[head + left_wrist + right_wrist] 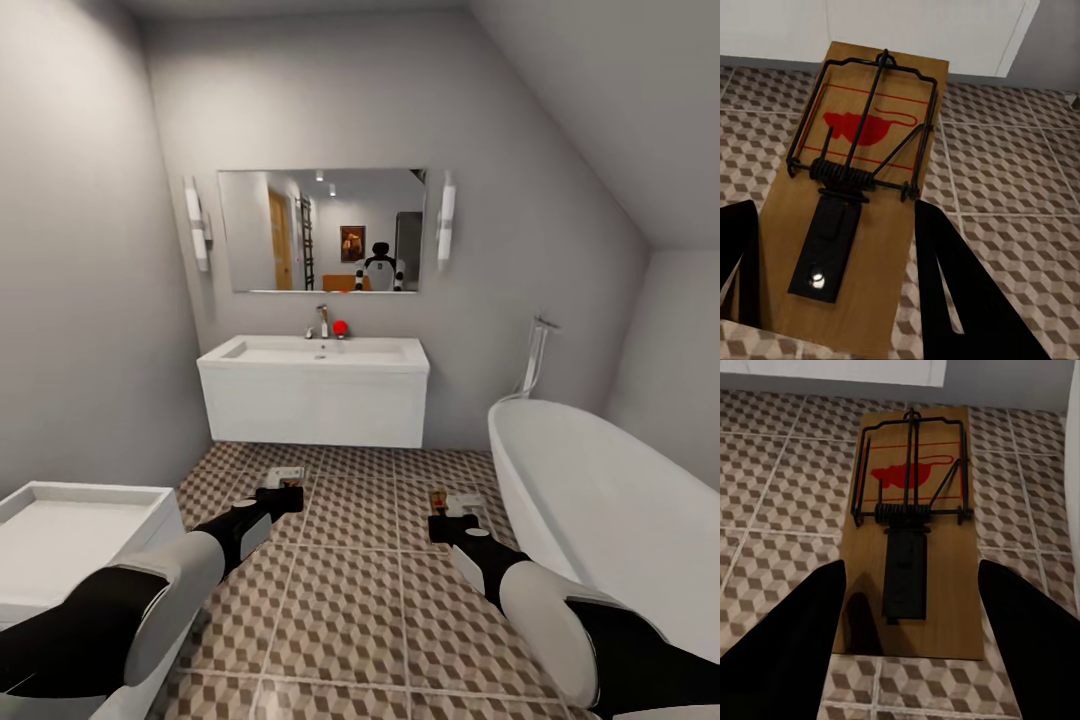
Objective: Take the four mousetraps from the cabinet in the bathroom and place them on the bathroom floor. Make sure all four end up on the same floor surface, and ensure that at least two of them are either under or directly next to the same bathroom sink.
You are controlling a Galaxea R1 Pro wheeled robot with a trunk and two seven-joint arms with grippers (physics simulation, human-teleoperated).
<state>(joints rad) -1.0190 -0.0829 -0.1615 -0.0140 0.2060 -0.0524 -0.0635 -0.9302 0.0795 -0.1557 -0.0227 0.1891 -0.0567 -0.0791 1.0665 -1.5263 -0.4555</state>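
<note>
Two mousetraps are held above the bathroom floor (340,600), a few tiles short of the bathroom sink (315,352). My left gripper (285,497) is shut on one mousetrap (290,487). In the left wrist view this brown board (870,127) has a wire bar and a red mouse print, with the gripper (836,225) pressing dark fingers (945,285) against its long edges. My right gripper (452,512) is shut on the other mousetrap (438,497). In the right wrist view that board (911,480) sits inside the gripper (911,577). The cabinet is in view.
A white bathtub (600,490) runs along the right, close to my right arm. A white boxy fixture (70,530) stands at the near left beside my left arm. A mirror (322,230) hangs over the white vanity (315,405), and a small red object (341,327) sits by the faucet (322,320).
</note>
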